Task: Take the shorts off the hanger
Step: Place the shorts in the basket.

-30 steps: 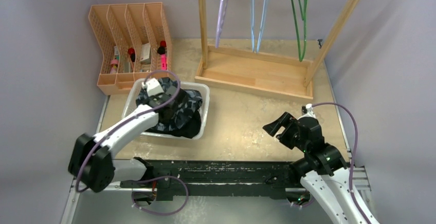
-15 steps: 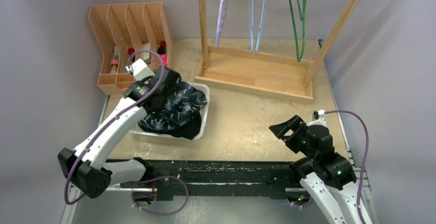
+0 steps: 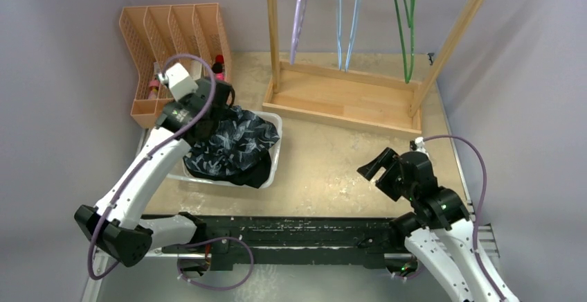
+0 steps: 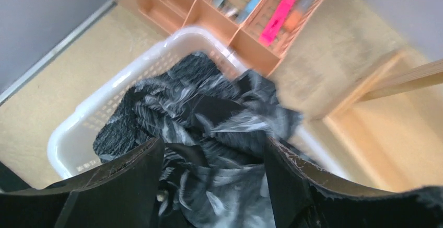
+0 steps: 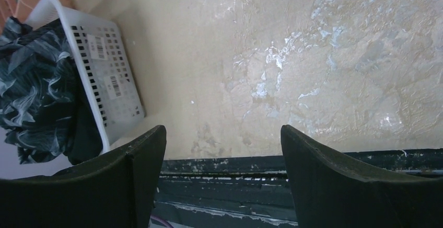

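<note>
Shorts [image 3: 232, 146] of dark blue cloth with a pale pattern lie heaped in the white basket [image 3: 277, 136], and one dark fold spills over the basket's near right rim. Whether other pairs lie underneath cannot be told. The hangers [image 3: 407, 25] on the wooden rack [image 3: 346, 101], beyond the basket and to its right, all hang bare, so the job looks finished or nearly so.

The left gripper [image 4: 211, 152] is rising quickly, well above the basket's far left corner. Its jaws are spread apart with nothing between them, and the cloth lies below them. The right gripper [image 5: 222, 131] hangs over the bare table [image 3: 332, 170], well to the right of the basket, its jaws also wide and empty.

The cloth looks light, limp and thin. It should sag and fold under its own weight, and it is in no way fragile. A shallow pinch on a single smooth layer may slide off.

The better hold is probably the gathered, ribbed stretch on the heap's side toward the basket's far left corner. It looks like the elastic waistband, which is thicker and easier to grip.
</note>
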Available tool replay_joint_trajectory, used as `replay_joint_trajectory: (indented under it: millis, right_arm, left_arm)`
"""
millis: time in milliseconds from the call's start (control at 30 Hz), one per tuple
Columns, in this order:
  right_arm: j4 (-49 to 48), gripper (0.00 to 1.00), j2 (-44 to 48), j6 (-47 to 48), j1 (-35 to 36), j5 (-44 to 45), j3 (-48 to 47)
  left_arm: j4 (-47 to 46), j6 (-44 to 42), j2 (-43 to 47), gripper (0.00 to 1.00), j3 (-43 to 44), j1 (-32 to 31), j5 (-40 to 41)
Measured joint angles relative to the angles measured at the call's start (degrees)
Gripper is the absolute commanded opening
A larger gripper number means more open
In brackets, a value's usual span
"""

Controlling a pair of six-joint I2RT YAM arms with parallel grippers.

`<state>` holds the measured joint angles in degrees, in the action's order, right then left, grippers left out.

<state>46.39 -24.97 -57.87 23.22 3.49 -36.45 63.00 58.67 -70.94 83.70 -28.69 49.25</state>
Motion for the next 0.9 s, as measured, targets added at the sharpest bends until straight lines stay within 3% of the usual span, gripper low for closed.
replay_joint_trajectory:
  millis: [67,167,267,333,367,567,900]
  right_arm:
    - [-0.72,0.81,-2.19,0.37,0.0,-0.17,-0.09]
    - [-1.68,0.82,-4.55,0.85,0.0,-1.07,-0.09]
    - [-1.81,0.82,-6.16,1.81,0.0,-1.4,-0.94]
    - [-1.7,0.82,-6.91,2.58,0.0,-1.07,-2.62]
    - [-2.51,0.81,-7.43,6.47,0.0,-0.87,-8.0]
    - [-3.43,0.84,-13.7,14.67,0.0,-0.85,-21.7]
    - [-1.07,0.85,-20.7,22.16,0.0,12.24,-33.31]
  left_arm:
    - [-4.83,-0.74,1.29,0.66,-10.14,1.79,-2.82]
    - [-12.9,-1.86,0.44,0.64,-27.71,7.69,-13.42]
    - [-17.64,-1.97,-0.5,0.67,-35.54,11.56,-20.15]
    - [-17.94,-3.17,1.92,0.69,-34.32,12.2,-21.62]
    - [-17.33,-4.07,3.58,0.71,-33.03,12.2,-22.14]
    - [-16.65,-9.7,13.57,0.72,-17.31,12.07,-22.51]
    - [-9.73,-10.25,15.17,0.75,-9.84,12.07,-16.55]
